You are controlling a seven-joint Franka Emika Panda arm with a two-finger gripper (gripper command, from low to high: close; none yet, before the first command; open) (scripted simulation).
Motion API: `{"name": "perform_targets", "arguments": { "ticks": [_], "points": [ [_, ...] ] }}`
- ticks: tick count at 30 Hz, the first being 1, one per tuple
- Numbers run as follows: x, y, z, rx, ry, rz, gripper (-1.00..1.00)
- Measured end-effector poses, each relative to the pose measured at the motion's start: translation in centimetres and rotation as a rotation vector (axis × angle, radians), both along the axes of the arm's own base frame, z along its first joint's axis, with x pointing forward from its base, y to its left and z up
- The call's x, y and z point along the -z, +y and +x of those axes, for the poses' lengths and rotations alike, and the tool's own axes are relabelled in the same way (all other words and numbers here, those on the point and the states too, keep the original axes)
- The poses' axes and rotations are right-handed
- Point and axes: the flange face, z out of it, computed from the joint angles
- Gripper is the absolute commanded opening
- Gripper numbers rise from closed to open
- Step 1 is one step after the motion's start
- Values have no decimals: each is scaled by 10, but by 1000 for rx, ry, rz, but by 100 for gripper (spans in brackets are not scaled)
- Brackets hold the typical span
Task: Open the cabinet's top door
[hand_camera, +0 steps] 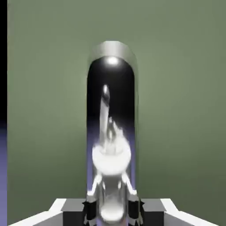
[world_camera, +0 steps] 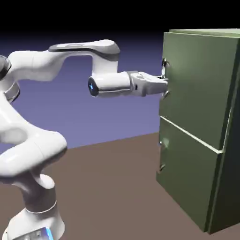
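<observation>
My tool (world_camera: 161, 84) is clamped narrow on the top door's (world_camera: 199, 86) silver bar handle (hand_camera: 111, 132), whose long axis runs upright between my fingertips, on the cabinet (world_camera: 197, 187) straight ahead of it.

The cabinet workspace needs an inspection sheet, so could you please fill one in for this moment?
Surface: brown table, bare where visible.
Cabinet: olive-green, upright on the table at the exterior view's right.
Top door: looks flush with the cabinet front, not yet swung out.
Top door handle: shiny silver bar, running between the fingertips in the hand view.
Lower door: closed, untouched.
Clutter: nothing seen.
Gripper: level, at the top door's handle edge, shut on the handle.
Cables: nothing seen.
Surroundings: plain blue-violet backdrop, dark toward the top.
</observation>
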Motion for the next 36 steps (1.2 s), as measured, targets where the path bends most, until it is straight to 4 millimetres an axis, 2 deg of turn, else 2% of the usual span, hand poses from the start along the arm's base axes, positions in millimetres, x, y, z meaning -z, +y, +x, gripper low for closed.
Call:
{"name": "perform_targets", "arguments": {
  "ticks": [8, 16, 26, 36],
  "points": [
    [0, -41, -54, -208, 0, 0, -100],
    [0, -86, -94, -395, 0, 0, -100],
    [0, -153, -131, -632, 0, 0, -100],
    [0, -243, -154, -918, 0, 0, -100]
  ]
}}
